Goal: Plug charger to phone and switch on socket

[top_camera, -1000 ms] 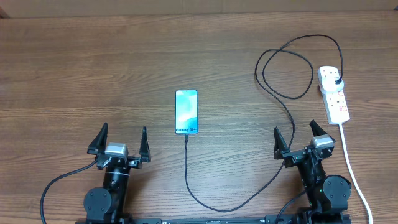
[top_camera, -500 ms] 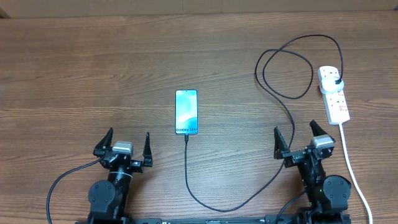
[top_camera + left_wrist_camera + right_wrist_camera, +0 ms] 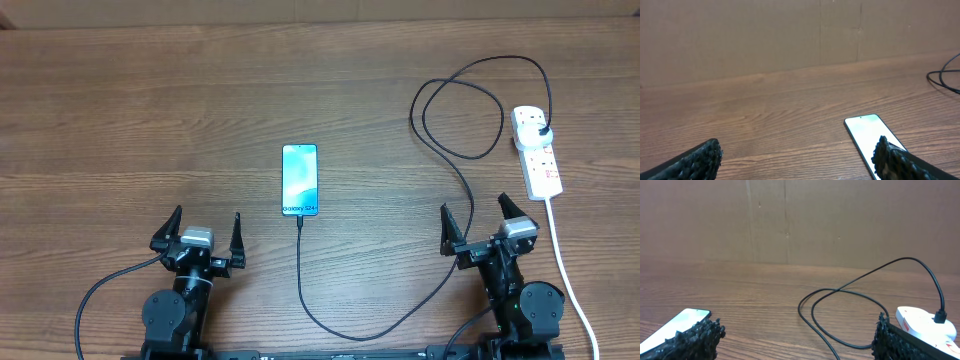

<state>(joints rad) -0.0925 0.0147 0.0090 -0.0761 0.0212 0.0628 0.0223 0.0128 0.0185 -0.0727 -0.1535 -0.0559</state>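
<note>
- The left pincer (image 3: 203,230) sits at 7 o'clock on the brown wooden desk (image 3: 120,120). Its black textured fingers (image 3: 696,161) are spread wide and hold nothing.
- The right pincer (image 3: 477,218) sits at 5 o'clock, also gaping wide and empty, with its fingers (image 3: 690,338) far apart.
- Between the two arms, the long thin black charger cable (image 3: 301,280) bends round at 6 o'clock. Its small tip meets the near short edge of the phone.
- The slim rectangular smartphone (image 3: 300,180) lies flat mid-desk with its light blue-teal screen up. It is at 1 o'clock from the left pincer and well apart from it.
- From the bend, the charger cable climbs toward 2 o'clock and coils once. It ends in a black plug (image 3: 541,133) seated in the far end of the white elongated power strip (image 3: 538,162).
- The power strip lies at 3 o'clock, beyond the right pincer and apart from it.
- A thicker white cord (image 3: 559,255) leaves the strip's near end toward 5 o'clock.
- The strip's red-marked switches are too small to read.
</note>
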